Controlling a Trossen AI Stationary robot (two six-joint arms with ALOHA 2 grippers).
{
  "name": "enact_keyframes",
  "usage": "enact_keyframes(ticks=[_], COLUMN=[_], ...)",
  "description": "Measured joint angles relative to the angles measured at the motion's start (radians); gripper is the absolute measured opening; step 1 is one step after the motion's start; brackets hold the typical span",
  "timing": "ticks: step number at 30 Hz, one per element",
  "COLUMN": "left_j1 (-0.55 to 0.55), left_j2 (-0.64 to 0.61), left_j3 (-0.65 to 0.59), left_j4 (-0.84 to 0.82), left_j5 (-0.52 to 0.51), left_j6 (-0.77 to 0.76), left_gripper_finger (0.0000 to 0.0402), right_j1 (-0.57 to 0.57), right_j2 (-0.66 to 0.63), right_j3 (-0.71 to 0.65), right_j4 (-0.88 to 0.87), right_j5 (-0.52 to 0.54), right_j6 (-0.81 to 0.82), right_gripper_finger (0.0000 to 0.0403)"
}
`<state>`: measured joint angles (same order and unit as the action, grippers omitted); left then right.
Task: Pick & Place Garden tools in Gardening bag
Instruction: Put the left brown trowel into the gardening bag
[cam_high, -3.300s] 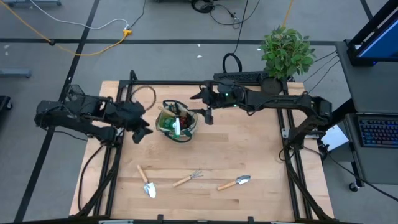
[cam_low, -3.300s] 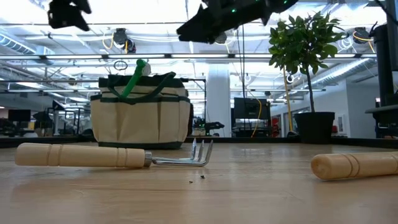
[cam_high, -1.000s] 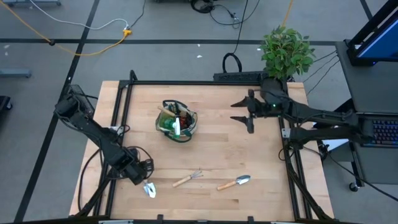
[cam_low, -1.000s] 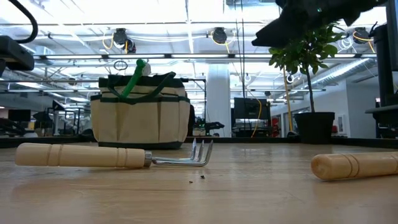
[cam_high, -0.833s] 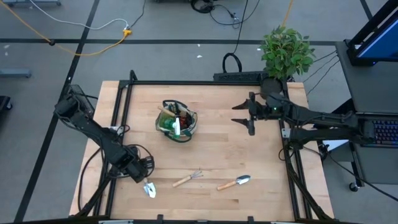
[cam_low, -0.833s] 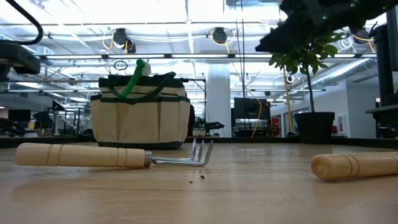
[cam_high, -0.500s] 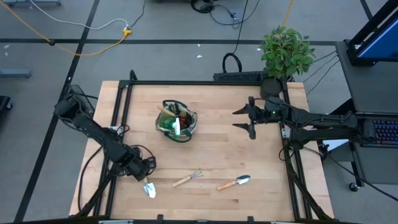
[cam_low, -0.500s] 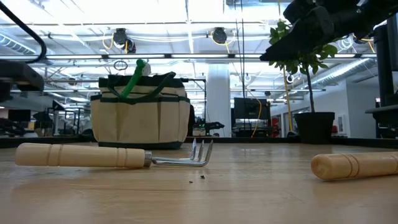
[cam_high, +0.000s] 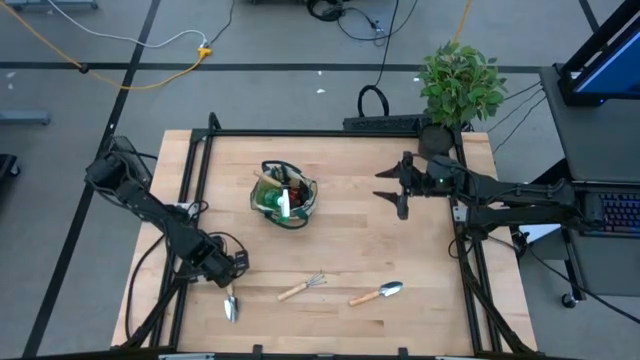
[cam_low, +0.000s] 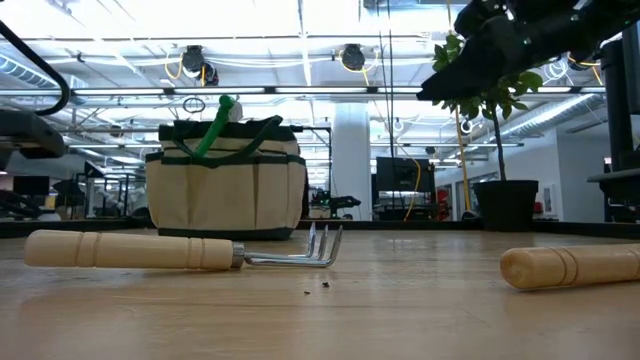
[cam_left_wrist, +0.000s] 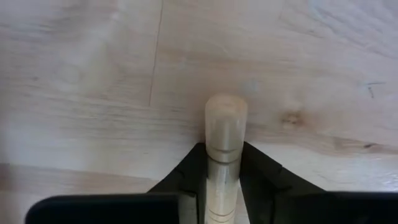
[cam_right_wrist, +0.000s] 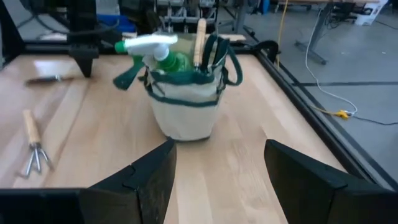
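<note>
Your left pincer (cam_high: 226, 279) has its fingers closed snug on the trowel (cam_high: 230, 303) handle, low at the desk (cam_high: 350, 230) edge, well apart from the gardening bag (cam_high: 285, 195). Lift straight up before swinging toward the bag. Your right pincer (cam_high: 397, 184) waits open, empty, beyond the bag.

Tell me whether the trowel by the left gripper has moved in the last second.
Yes. In the high view the trowel, now clamped by the left gripper, has swung; its blade now lies farther from the hand rake, which has stayed put.
</note>
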<state>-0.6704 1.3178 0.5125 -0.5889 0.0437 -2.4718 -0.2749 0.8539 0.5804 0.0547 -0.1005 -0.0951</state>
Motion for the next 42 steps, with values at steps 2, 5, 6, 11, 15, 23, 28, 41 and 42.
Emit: enact_keyframes(ticks=[2,5,6,11,15,23,28,41,42], left_j1=[-0.001,-0.002,-0.002,-0.002,-0.002,0.0,-0.001,0.099,0.119], left_j2=[0.0,0.0,0.0,-0.003,-0.026,-0.151,-0.221,-0.314,-0.315], left_j3=[0.0,0.0,0.0,0.008,0.033,0.089,0.111,0.181,0.185], left_j4=[-0.009,-0.013,-0.014,-0.026,-0.061,-0.06,-0.056,0.24,0.276], left_j5=[-0.008,-0.025,-0.029,-0.064,-0.17,-0.451,-0.563,-0.942,-0.951], left_j6=[0.002,0.013,0.019,0.054,0.091,0.217,0.31,0.895,0.967], left_gripper_finger=[0.0068,0.0068,0.0068,0.0068,0.0068,0.0068,0.0068,0.0068,0.0068], right_j1=[0.0,0.0,0.0,0.0,0.0,0.0,0.0,0.0,0.0], right_j2=[0.0,0.0,0.0,0.0,0.0,0.0,0.0,0.0,0.0], right_j3=[0.0,0.0,0.0,0.0,0.0,0.0,0.0,0.0,0.0], right_j4=[0.017,0.052,0.061,0.081,0.092,0.099,0.1,0.108,0.112], right_j5=[0.0,0.0,0.0,0.0,0.0,-0.001,-0.001,-0.001,-0.001], right_j6=[0.006,0.006,0.005,0.006,0.006,0.006,0.006,0.032,0.032], right_gripper_finger=[0.0238,0.0238,0.0238,0.0238,0.0238,0.0238,0.0238,0.0238,0.0238])
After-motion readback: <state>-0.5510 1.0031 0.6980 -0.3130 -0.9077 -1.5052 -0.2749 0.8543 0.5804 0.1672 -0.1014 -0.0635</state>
